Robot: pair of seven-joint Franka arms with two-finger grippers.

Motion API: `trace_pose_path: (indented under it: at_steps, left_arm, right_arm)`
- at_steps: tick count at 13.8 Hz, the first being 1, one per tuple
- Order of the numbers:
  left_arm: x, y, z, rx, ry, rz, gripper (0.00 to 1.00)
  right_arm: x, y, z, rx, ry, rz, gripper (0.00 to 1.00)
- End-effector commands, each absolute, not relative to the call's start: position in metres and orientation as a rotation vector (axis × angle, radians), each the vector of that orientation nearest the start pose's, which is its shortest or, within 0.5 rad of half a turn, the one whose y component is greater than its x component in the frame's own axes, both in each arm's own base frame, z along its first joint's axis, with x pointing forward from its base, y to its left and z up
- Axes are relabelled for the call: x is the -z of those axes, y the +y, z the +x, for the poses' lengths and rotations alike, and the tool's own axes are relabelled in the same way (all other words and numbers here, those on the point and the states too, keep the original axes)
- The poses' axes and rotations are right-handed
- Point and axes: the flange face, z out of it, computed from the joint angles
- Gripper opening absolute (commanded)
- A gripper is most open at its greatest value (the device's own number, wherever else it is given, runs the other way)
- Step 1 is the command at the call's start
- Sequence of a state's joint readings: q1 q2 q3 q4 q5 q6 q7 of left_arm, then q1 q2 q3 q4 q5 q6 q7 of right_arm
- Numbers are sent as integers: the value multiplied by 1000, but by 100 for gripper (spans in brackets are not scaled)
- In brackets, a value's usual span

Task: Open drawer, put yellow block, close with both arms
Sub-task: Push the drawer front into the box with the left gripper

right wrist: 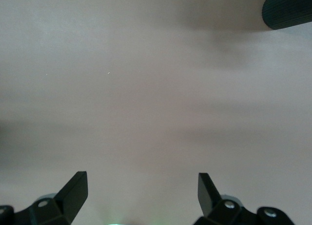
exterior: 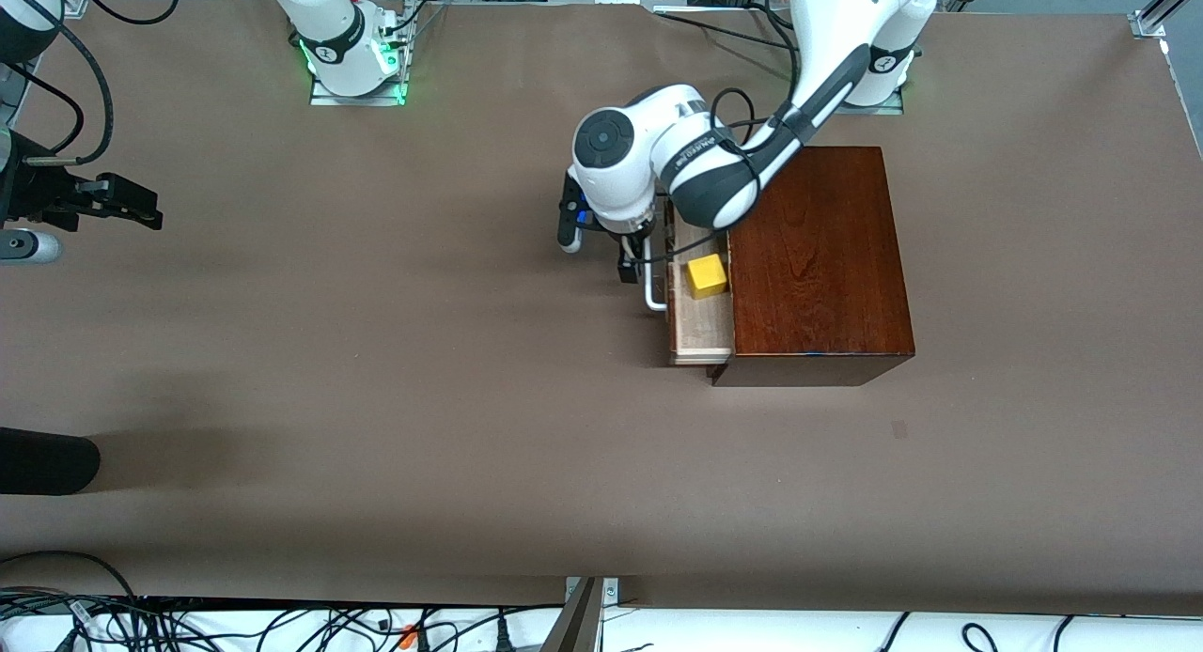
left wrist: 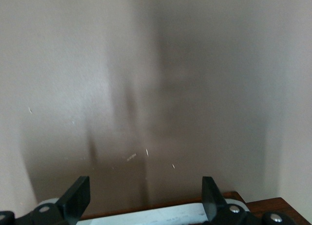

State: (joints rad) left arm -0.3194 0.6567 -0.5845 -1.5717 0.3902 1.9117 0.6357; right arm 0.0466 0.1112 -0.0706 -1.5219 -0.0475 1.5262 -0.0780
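Note:
The mahogany box [exterior: 818, 257] stands toward the left arm's end of the table. Its drawer [exterior: 700, 331] is slid partly out, and the yellow block [exterior: 707, 276] lies in the pale tray. The white U-shaped handle [exterior: 651, 287] is on the drawer's front. My left gripper [exterior: 628, 262] is down at the handle. In the left wrist view it [left wrist: 144, 198] is open, with the white bar [left wrist: 146, 216] between its spread fingers [left wrist: 78, 195]. My right gripper [exterior: 132, 206] waits at the right arm's end of the table. It is open and empty [right wrist: 141, 193] over bare table.
A black rounded object [exterior: 47, 459] lies at the table's edge on the right arm's end, nearer the front camera; it also shows in the right wrist view [right wrist: 287, 8]. Cables run along the near edge [exterior: 282, 624]. Brown tabletop [exterior: 376, 351] spreads between the box and the right gripper.

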Motion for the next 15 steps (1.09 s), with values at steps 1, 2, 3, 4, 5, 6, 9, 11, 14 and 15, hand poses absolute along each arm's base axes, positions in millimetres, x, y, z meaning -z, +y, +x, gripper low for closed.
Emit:
trace_pose_path:
  at_steps: [1,2,3,4,5,6,9,11,14,15]
  left_arm:
    - [-294,-440,502,-388,2262,-2041,100]
    - [-295,-433,506,-403,2250,-2049,100]
    - [-296,-425,511,-416,2239,-2059,100]
    - [-296,-419,516,-426,2235,-2064,100]
    - [-296,-415,519,-427,2230,-2072,100]
    - [-296,-412,521,-428,2224,-2079,100]
    - [-295,-413,521,-427,2226,-2079,100]
    - [-295,-416,519,-421,2225,-2084,100]
    - [-308,-424,517,-383,2189,-2145,100]
    - [-326,-431,517,-336,2147,-2209,100]
  right_arm:
    - [-583,-17,579,-158,-66,-3172,100]
    - [-584,-18,579,-156,-64,-3172,100]
    - [-584,-19,579,-158,-61,-3172,100]
    - [-583,-19,579,-161,-61,-3172,100]
    - [-583,-18,579,-161,-64,-3172,100]
    - [-583,-18,579,-158,-64,-3172,100]
    - [-583,-18,579,-161,-64,-3172,100]
    - [-583,-19,579,-161,-61,-3172,100]
    - [-583,-19,579,-158,-61,-3172,100]
    - [-584,-18,579,-158,-64,-3172,100]
